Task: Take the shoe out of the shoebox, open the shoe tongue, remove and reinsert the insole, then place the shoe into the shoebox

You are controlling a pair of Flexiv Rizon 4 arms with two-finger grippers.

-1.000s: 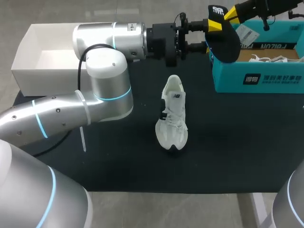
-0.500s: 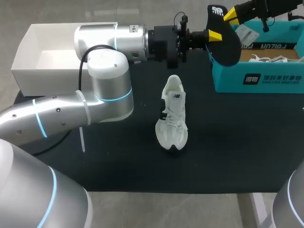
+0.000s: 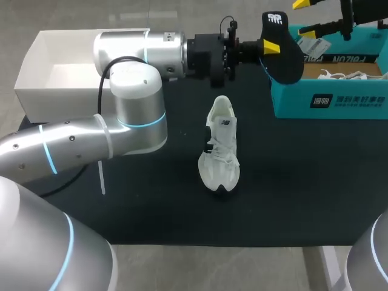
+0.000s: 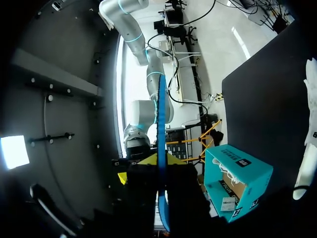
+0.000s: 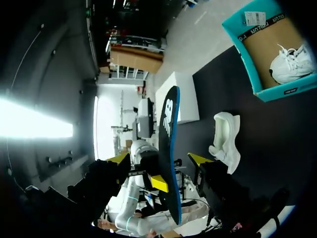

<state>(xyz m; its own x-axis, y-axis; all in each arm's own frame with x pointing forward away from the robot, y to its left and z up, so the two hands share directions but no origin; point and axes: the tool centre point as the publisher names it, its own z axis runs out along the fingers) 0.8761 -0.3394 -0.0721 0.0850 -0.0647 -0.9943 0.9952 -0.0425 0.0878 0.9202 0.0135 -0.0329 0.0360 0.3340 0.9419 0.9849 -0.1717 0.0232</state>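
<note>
Carrying the flat black foam insole point(image 3: 284, 57) down into the white lace-up trainer point(image 3: 219, 148) is, I judge, the step in hand. It should go best if the left gripper point(image 3: 270, 47), clenched on the insole from both faces, grips firmly, tips one end downward and feeds it under the tongue at a shallow slant. The insole hangs in the air over the far edge of the black-covered worktop point(image 3: 303, 182), just beside the left wall of the teal cardboard shoebox point(image 3: 330, 100) at the far right corner; the trainer lies near the worktop's middle. A second ago the left fingers stood spread either side of the insole and the right gripper point(image 3: 306, 16) pinched its top; now the left has closed on it, and the right has let go, fingers apart, drawn back toward the far right corner
</note>
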